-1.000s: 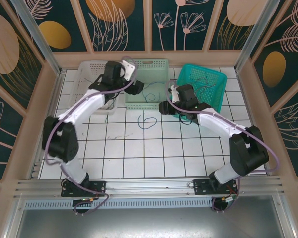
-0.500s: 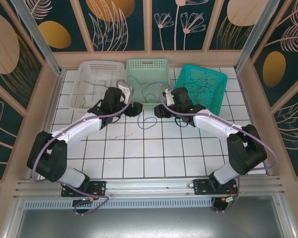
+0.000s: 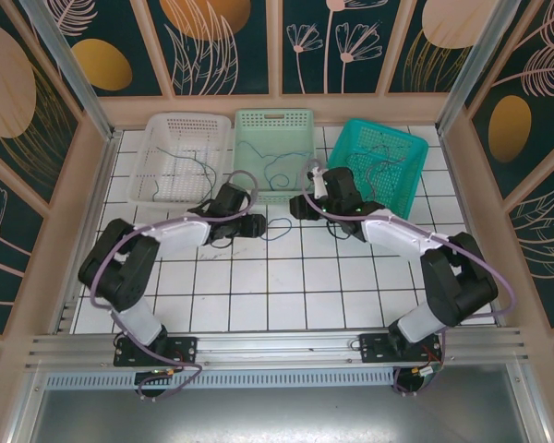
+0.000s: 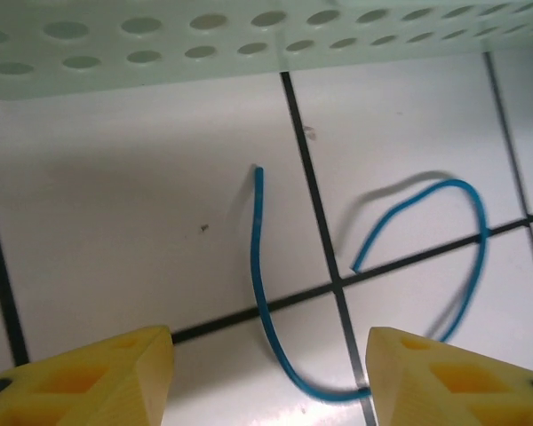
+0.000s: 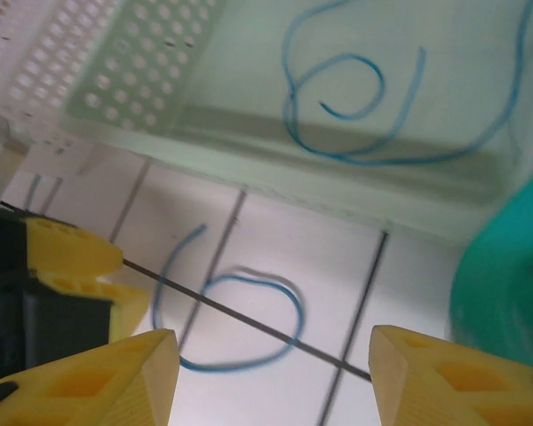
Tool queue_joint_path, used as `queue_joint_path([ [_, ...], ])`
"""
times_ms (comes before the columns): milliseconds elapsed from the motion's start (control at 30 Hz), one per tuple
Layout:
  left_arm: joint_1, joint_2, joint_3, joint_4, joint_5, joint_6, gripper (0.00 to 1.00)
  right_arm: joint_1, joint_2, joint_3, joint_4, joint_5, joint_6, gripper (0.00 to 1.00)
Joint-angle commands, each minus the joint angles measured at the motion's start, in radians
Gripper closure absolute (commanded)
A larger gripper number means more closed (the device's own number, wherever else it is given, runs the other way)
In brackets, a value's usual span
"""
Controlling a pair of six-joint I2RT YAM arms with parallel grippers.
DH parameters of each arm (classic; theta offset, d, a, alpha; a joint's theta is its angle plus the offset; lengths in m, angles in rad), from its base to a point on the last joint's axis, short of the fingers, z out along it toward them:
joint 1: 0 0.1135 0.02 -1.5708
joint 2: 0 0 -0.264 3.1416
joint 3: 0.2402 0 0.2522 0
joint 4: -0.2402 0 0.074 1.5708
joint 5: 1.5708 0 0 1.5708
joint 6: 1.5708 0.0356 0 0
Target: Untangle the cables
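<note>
A thin blue cable (image 3: 277, 229) lies curled in a loose loop on the white tiles in front of the light green basket (image 3: 274, 122). My left gripper (image 3: 251, 226) is low at the loop's left side, open, and the cable (image 4: 259, 293) runs between its yellow fingers (image 4: 93, 377) untouched. My right gripper (image 3: 298, 205) hovers open just above and right of the loop (image 5: 249, 359), holding nothing. A second blue cable (image 5: 355, 89) lies coiled inside the light green basket. A dark cable (image 3: 196, 162) sits in the white basket (image 3: 171, 125), and more thin cables (image 3: 380, 152) in the teal basket (image 3: 402, 198).
Three baskets stand in a row at the back of the table, white left, light green middle, teal right. The light green basket's perforated wall (image 4: 249, 44) is close ahead of my left gripper. Wooden walls enclose the table.
My left arm has swung down from the baskets to the tiles beside the blue loop. My right gripper has shifted slightly left toward the light green basket. The loop has stayed put.
</note>
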Motion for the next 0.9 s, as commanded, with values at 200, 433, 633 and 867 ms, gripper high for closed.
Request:
queue_joint_path([
  [200,-0.023,0.123,0.131,-0.087,-0.091,0.008,0.47,-0.027,-0.106,-0.099,-0.084,0.038,0.022,0.40],
  [433,-0.044,0.152,0.127,-0.089,-0.133,0.017,0.61,-0.027,-0.190,-0.115,-0.079,0.045,0.033,0.39],
  [633,-0.076,0.204,0.157,-0.135,-0.197,0.072,0.78,-0.040,-0.259,-0.124,-0.103,0.073,0.025,0.36],
  [867,-0.094,0.225,0.144,-0.124,-0.181,0.088,0.94,-0.071,-0.328,-0.158,-0.121,0.086,0.031,0.35],
])
